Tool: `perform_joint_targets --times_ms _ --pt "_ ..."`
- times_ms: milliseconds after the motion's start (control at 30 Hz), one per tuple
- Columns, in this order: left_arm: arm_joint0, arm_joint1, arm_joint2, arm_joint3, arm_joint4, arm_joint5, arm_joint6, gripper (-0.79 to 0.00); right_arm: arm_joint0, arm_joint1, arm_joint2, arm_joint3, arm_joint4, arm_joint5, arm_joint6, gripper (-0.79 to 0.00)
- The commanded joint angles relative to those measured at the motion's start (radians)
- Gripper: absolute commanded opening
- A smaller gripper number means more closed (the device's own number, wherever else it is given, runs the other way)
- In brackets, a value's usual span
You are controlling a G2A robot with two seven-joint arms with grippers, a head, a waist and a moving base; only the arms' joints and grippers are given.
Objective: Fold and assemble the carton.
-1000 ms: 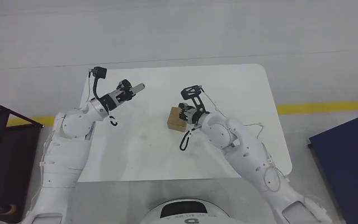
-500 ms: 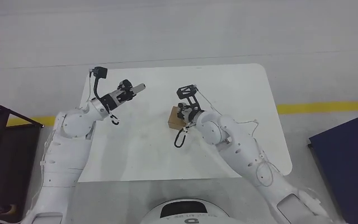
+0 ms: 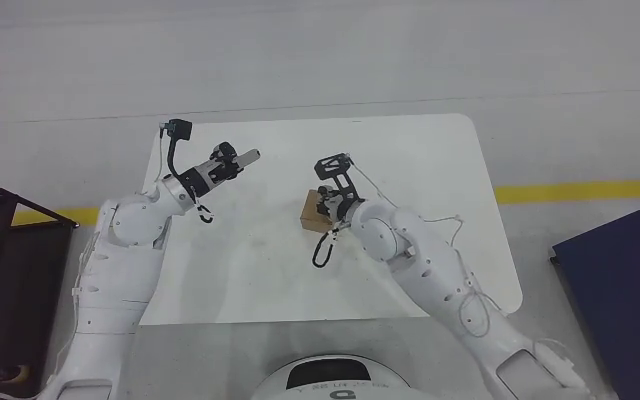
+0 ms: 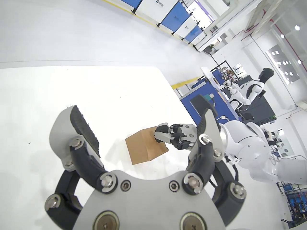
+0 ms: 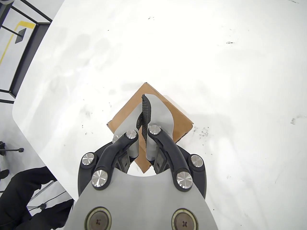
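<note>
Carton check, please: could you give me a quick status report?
Left claw open, apart from carton. Right claw shut, tips at carton top. Nothing blocking.

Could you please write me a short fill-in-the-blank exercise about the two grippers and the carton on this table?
1. On the left gripper, the jaws are ____.
2. On the right gripper, the jaws are ____, right at the top of the carton.
3. The carton stands on a ____ table.
Missing words: open; shut; white.
</note>
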Motion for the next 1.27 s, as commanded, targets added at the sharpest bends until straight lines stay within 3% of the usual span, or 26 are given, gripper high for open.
perform_joint_targets --times_ms 0,200,333,667,867,967,1000,1033,1067,1100,1133,1233 --pt "0.000 0.000 0.000 0.000 0.000 0.000 0.000 0.000 -0.011 0.003 0.020 -0.024 0.013 -0.011 0.001 -0.785" --pt "0.000 0.000 0.000 0.000 0.000 0.000 0.000 0.000 -0.144 0.037 0.186 -0.137 0.064 -0.065 -0.032 -0.785" --pt "0.000 0.000 0.000 0.000 0.000 0.000 0.000 0.000 -0.204 0.050 0.251 -0.104 0.090 -0.096 -0.012 -0.785" --pt "0.000 0.000 0.000 0.000 0.000 0.000 0.000 0.000 -0.113 0.034 0.148 0.025 0.122 -0.181 0.031 -0.785" --pt "0.000 0.000 0.000 0.000 0.000 0.000 0.000 0.000 -0.106 0.045 0.215 0.040 0.165 -0.225 0.030 -0.785" --pt "0.000 0.000 0.000 0.000 0.000 0.000 0.000 0.000 -0.150 0.065 0.318 -0.016 0.202 -0.267 0.055 -0.631" --pt "0.000 0.000 0.000 0.000 0.000 0.000 0.000 0.000 -0.169 0.073 0.361 -0.045 0.215 -0.283 0.068 -0.502" --pt "0.000 0.000 0.000 0.000 0.000 0.000 0.000 0.000 -0.188 0.081 0.413 -0.079 0.229 -0.298 0.079 -0.212" --pt "0.000 0.000 0.000 0.000 0.000 0.000 0.000 0.000 -0.206 0.090 0.466 -0.113 0.238 -0.312 0.095 0.000" --pt "0.000 0.000 0.000 0.000 0.000 0.000 0.000 0.000 -0.212 0.093 0.485 -0.124 0.239 -0.315 0.101 0.000" --pt "0.000 0.000 0.000 0.000 0.000 0.000 0.000 -0.001 -0.206 0.090 0.457 -0.112 0.237 -0.312 0.095 -0.614" --pt "0.000 0.000 0.000 0.000 0.000 0.000 0.000 0.000 -0.213 0.093 0.513 -0.128 0.240 -0.316 0.102 -0.418"
